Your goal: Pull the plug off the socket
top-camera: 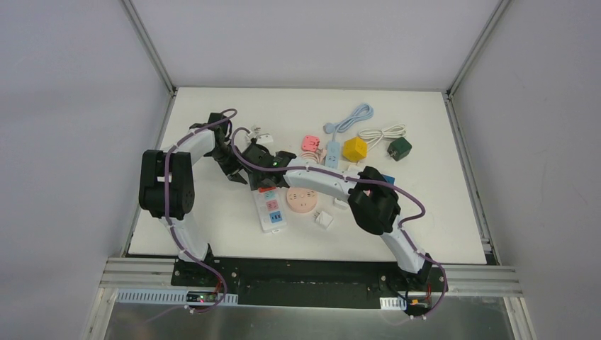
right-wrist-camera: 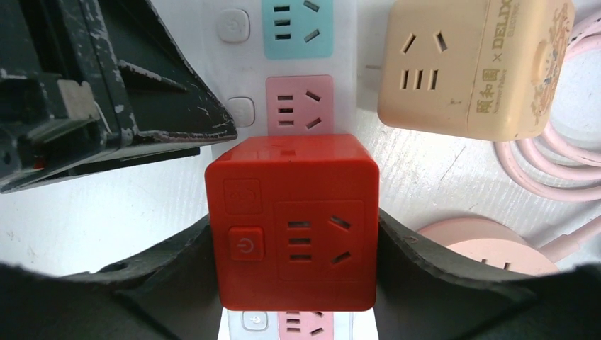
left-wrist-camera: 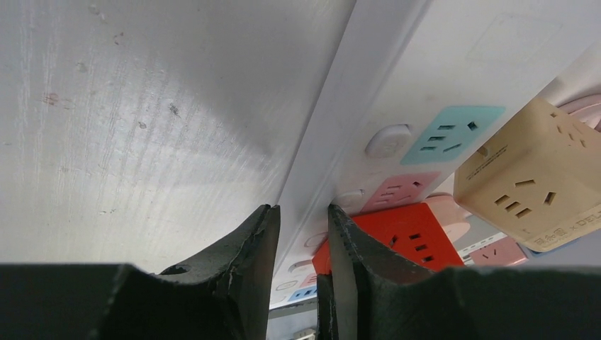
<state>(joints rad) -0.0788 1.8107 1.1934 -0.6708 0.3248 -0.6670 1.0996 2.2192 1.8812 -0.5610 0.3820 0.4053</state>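
The plug is a red cube adapter [right-wrist-camera: 290, 219] sitting on the white power strip [right-wrist-camera: 244, 64], the socket, left of the table's middle [top-camera: 273, 212]. My right gripper [right-wrist-camera: 292, 228] is shut on it, one finger flat against each side. Whether the cube still sits fully in the strip cannot be told. My left gripper [left-wrist-camera: 301, 212] hangs low over the strip's long left edge [left-wrist-camera: 397, 71] with its jaws a narrow gap apart and nothing clamped between them; the red cube [left-wrist-camera: 404, 234] lies just right of it. The top view shows both grippers meeting over the strip's far end [top-camera: 267, 185].
A beige cube socket [right-wrist-camera: 461, 64] stands right of the strip, with a pink round socket [right-wrist-camera: 482, 248] and its cord beside it. Farther back are a yellow cube [top-camera: 355, 149], a green adapter [top-camera: 399, 148], a blue cable [top-camera: 351, 120] and a small white plug [top-camera: 324, 219].
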